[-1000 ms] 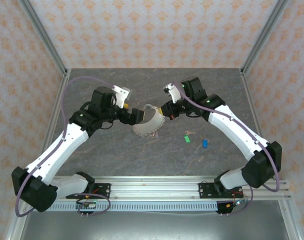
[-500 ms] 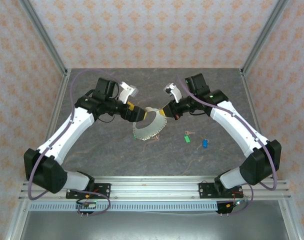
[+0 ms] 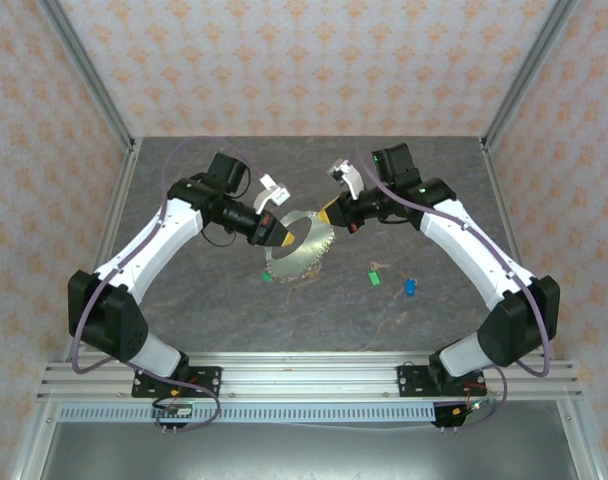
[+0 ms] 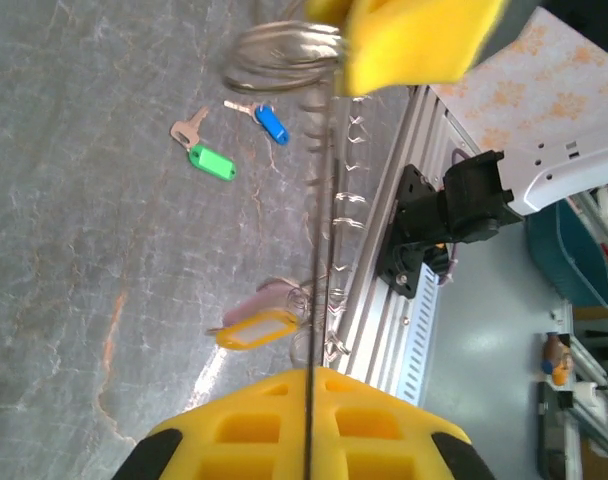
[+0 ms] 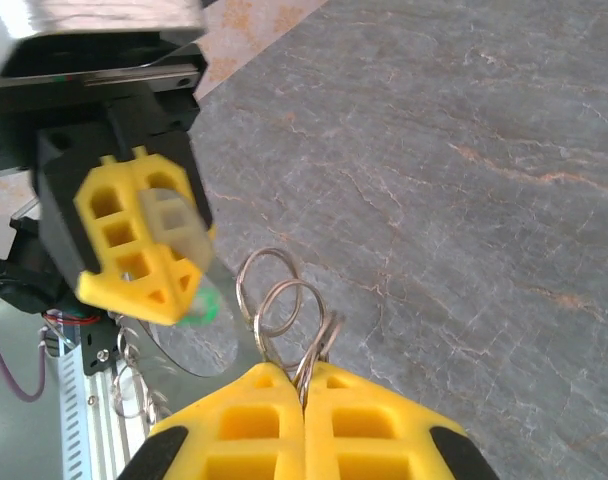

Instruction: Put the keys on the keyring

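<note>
The keyring (image 3: 302,254), a large thin ring fringed with small wire loops, hangs above the table between both grippers. My left gripper (image 3: 275,232) is shut on its left edge; in the left wrist view the ring's wire (image 4: 318,250) runs edge-on into the closed left gripper (image 4: 311,374). A yellow-orange tagged key (image 4: 252,329) hangs on the ring. My right gripper (image 3: 329,213) is shut on the ring's small split loops (image 5: 282,296), which stick out from the right gripper (image 5: 304,374). The green-tagged key (image 3: 374,277) and blue-tagged key (image 3: 410,287) lie loose on the table to the right.
A grey marble tabletop (image 3: 204,300) is bounded by an aluminium rail (image 3: 304,378) at the near edge and by frame posts with patterned walls at the sides and back. Something small and green (image 3: 267,277) lies under the ring's lower left.
My left arm swung back and inward, and its gripper went from open to shut on the keyring's left edge. The ring has tilted flatter. The right gripper kept its grip.
</note>
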You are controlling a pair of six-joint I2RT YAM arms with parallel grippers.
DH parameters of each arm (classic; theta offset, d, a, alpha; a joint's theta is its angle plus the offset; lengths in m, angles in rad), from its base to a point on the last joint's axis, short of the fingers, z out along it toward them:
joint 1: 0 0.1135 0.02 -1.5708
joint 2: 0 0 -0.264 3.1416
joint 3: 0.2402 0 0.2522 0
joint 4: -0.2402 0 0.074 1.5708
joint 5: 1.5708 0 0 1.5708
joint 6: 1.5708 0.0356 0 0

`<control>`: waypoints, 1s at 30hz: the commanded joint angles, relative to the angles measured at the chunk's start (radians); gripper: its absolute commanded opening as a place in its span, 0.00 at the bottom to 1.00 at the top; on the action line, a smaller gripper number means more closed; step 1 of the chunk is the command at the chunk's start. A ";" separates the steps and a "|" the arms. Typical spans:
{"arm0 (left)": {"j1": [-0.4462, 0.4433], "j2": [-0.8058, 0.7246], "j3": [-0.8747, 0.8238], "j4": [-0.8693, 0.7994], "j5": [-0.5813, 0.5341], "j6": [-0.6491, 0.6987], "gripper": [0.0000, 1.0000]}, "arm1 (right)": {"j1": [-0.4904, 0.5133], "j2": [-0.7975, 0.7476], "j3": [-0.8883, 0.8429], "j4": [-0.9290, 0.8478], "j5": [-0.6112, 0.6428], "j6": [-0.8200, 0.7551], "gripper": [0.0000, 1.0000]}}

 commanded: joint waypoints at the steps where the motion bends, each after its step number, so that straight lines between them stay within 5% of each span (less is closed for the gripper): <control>1: 0.014 -0.046 -0.011 0.075 -0.055 -0.086 0.00 | 0.016 -0.008 0.007 0.022 0.039 0.007 0.15; 6: 0.015 -0.152 -0.081 0.239 -0.169 -0.248 0.00 | 0.015 -0.082 -0.014 0.097 0.213 0.157 0.46; 10: 0.015 -0.264 -0.143 0.366 -0.279 -0.371 0.00 | 0.016 -0.227 -0.115 0.239 0.510 0.338 0.61; 15: 0.014 -0.372 -0.215 0.506 -0.313 -0.507 0.00 | 0.015 -0.388 -0.258 0.370 0.620 0.421 0.59; 22: 0.014 -0.448 -0.200 0.489 -0.310 -0.502 0.00 | 0.039 -0.566 -0.640 0.860 0.433 0.438 0.42; 26: 0.014 -0.440 -0.140 0.378 -0.280 -0.432 0.02 | 0.179 -0.567 -0.694 0.883 0.482 0.186 0.40; 30: 0.014 -0.417 -0.083 0.302 -0.250 -0.377 0.02 | 0.337 -0.512 -0.747 0.976 0.679 -0.032 0.34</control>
